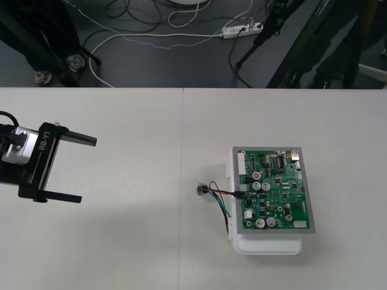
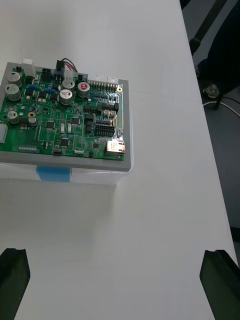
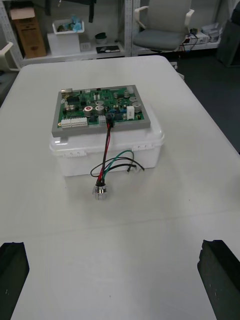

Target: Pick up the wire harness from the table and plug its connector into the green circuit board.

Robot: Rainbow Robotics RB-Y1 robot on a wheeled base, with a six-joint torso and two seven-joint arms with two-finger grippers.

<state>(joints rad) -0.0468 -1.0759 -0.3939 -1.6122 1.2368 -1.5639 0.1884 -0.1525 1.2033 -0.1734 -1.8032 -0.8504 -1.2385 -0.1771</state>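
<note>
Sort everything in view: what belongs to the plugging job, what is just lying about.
Job: green circuit board on its white base; wire harness, plug in the board, socket on the table; left gripper and right gripper, both open.
Lying about: floor cables and power strip beyond the table.

The green circuit board (image 1: 273,190) is seen lying flat on a white base (image 1: 266,244), right of centre in the front view. The wire harness (image 1: 219,196) is plugged in: its black plug (image 3: 109,120) is seated at the board's left edge. Its round metal socket (image 3: 100,191) is rested on the worktop (image 1: 121,254) near the base.
</note>
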